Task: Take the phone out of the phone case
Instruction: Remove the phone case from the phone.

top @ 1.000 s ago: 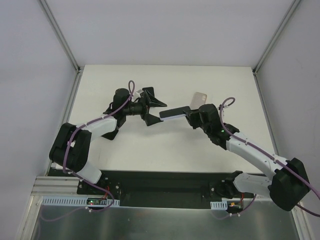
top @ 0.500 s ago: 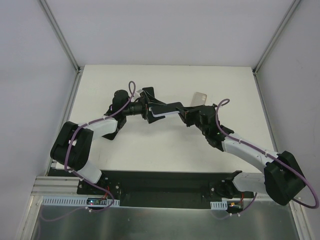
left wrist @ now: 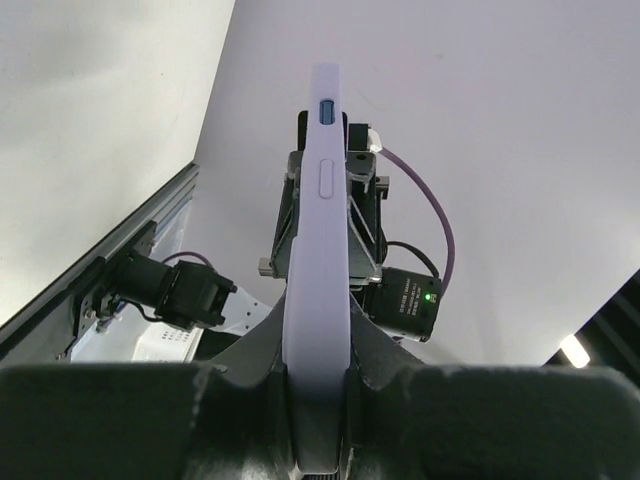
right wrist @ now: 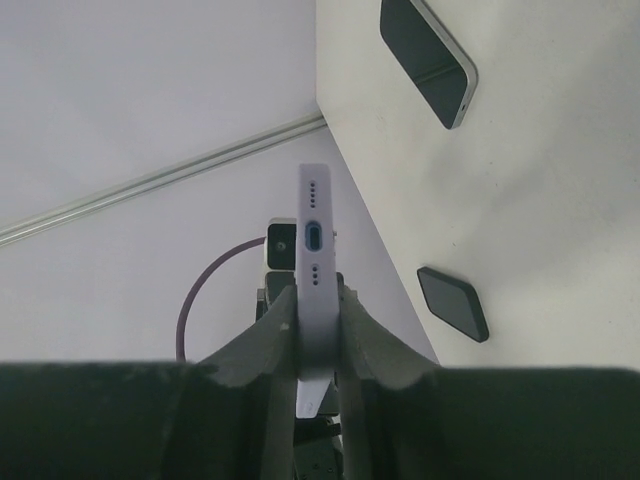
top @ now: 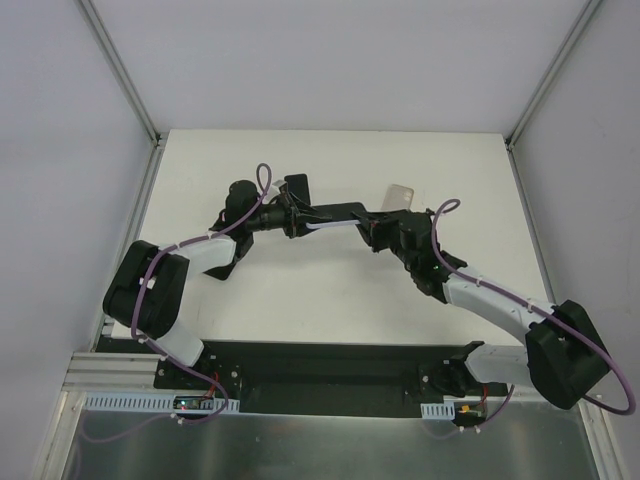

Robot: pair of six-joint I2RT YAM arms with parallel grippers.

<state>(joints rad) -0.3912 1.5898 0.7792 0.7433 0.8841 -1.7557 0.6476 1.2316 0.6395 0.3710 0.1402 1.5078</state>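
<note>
The left fingers [left wrist: 248, 352] and the right fingers [right wrist: 262, 338] both clench opposite ends of the lilac silicone phone case [top: 335, 214], held edge-up above the white counter's [top: 250, 295] middle.

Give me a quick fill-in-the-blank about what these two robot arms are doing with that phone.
1. The cased phone is gripped by ___ grippers at once.
2. The left gripper and right gripper have their jaws ___ on it.
3. The phone hangs ___ the table, not touching it.
4. In the right wrist view, ___ dark flat objects lie on the table.
Missing words: both; shut; above; two.
</note>
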